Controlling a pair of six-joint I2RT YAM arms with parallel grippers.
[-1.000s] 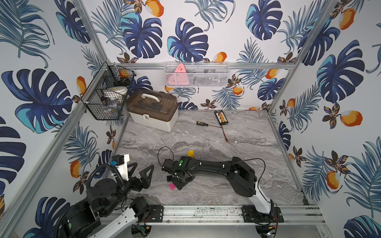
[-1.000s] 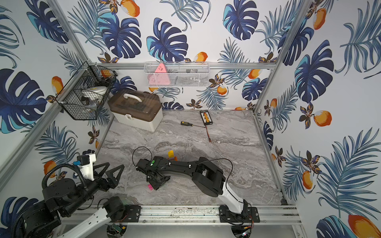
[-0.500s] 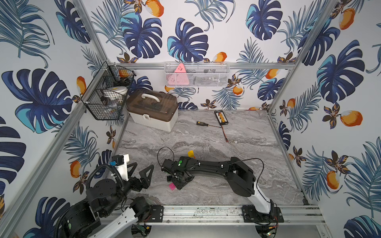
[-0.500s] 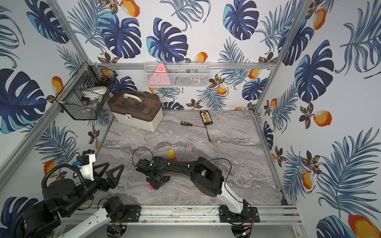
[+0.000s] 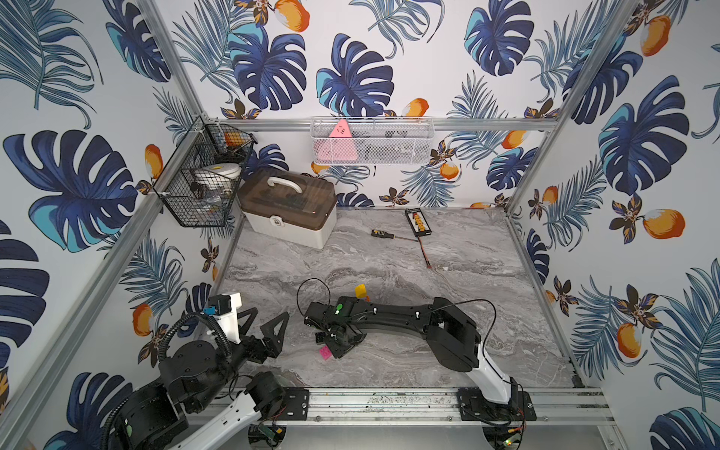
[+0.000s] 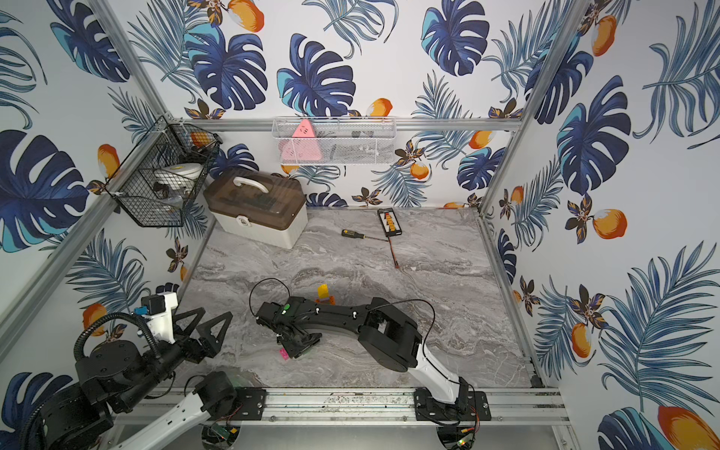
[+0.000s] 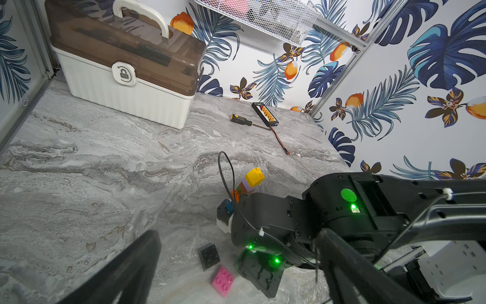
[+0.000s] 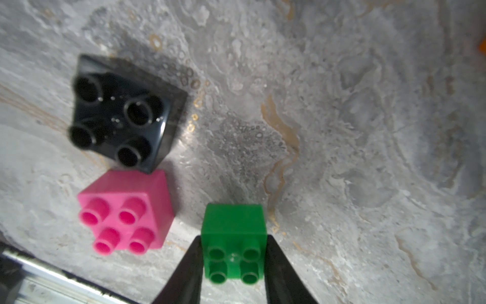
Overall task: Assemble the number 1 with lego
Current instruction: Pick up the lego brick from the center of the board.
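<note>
Pick-up step: my right end effector (image 8: 234, 240) clamps the green brick (image 8: 232, 223) by two opposite sides on the tabletop (image 8: 342, 131); my left end effector (image 5: 270, 313) stands spread apart. Next, I judge: lift it straight, carry it to the yellow-topped stack (image 5: 360, 290) at 1 o'clock, studs aligned.

A robot lab cell: aluminium frame (image 5: 487, 124), leaf-print walls (image 5: 428, 50), marble tabletop (image 5: 389, 265), mounting rail (image 5: 389, 403).

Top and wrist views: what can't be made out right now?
Hidden: small green square plastic brick, both top views, under the right end effector.
Partly hidden: stack topped by a yellow square plastic brick, lower bricks behind the right arm, left wrist view.
Obscured: contents of the white case with brown tinted lid, top views.
</note>
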